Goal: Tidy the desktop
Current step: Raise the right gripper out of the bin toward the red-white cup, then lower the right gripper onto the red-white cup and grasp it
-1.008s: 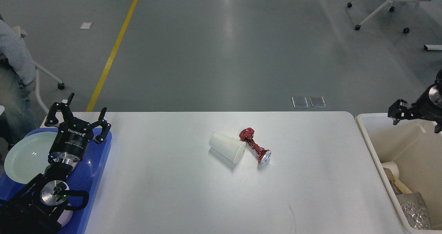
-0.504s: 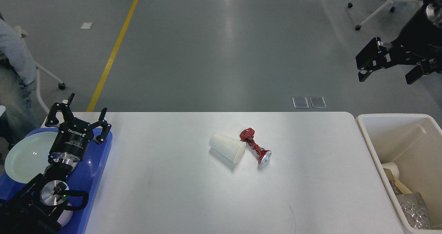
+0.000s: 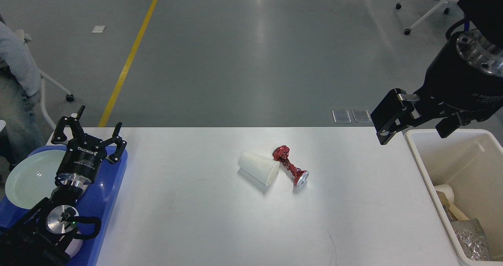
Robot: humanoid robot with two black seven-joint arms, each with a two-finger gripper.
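Note:
The desktop (image 3: 204, 219) is a wide white table. A white paper cup (image 3: 257, 167) lies on its side near the middle. A crushed red can (image 3: 290, 164) lies right beside it, touching the cup's rim. My left gripper (image 3: 91, 129) is open and empty, above the blue tray at the table's left end. My right gripper (image 3: 412, 137) is open and empty, held high over the table's far right corner, beside the bin and well to the right of the can.
A blue tray (image 3: 108, 191) at the left end holds a pale green plate (image 3: 27, 179). A cream bin (image 3: 417, 156) stands off the right end, with a paper cup and a silver crumpled bag (image 3: 471, 238) in it. A seated person (image 3: 15, 69) is at the far left.
My right gripper rose from over the bin, then swung left and nearer, and now hangs over the table's far right corner. The left arm, cup and can have not moved.

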